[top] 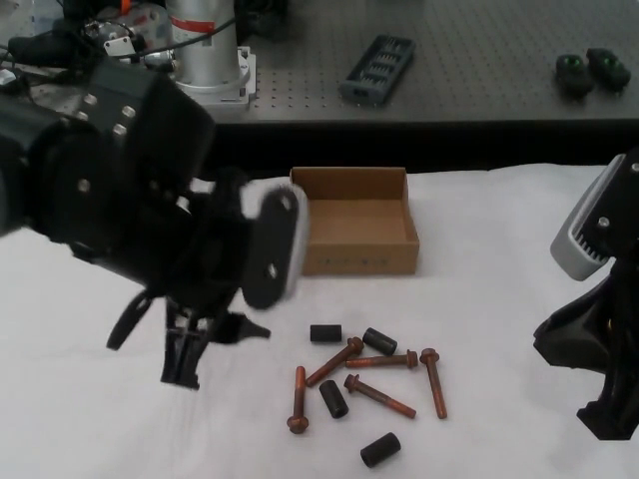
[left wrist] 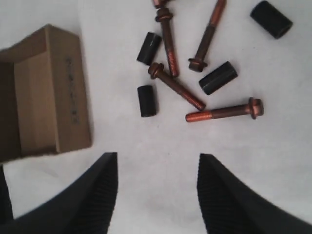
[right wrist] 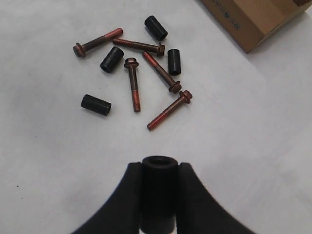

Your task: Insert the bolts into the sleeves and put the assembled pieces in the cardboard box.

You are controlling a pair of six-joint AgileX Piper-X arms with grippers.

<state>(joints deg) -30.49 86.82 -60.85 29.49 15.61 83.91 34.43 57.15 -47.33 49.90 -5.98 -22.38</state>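
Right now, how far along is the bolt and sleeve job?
Nothing looks done: the cardboard box holds no pieces. In hand: the right jaws grip one sleeve. Still to do: five bolts and four sleeves lie loose on the cloth, none joined; the left jaws are open and empty.

Five coppery bolts (top: 379,395) and four black sleeves (top: 333,398) lie scattered beside the open cardboard box (top: 359,261); another sleeve (right wrist: 158,195) stands in the right pincer (right wrist: 159,168).

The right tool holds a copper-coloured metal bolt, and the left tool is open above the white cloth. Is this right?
No. The right wrist view shows the right tool holding a black cylindrical sleeve, not a bolt. The left tool is open above the white cloth.
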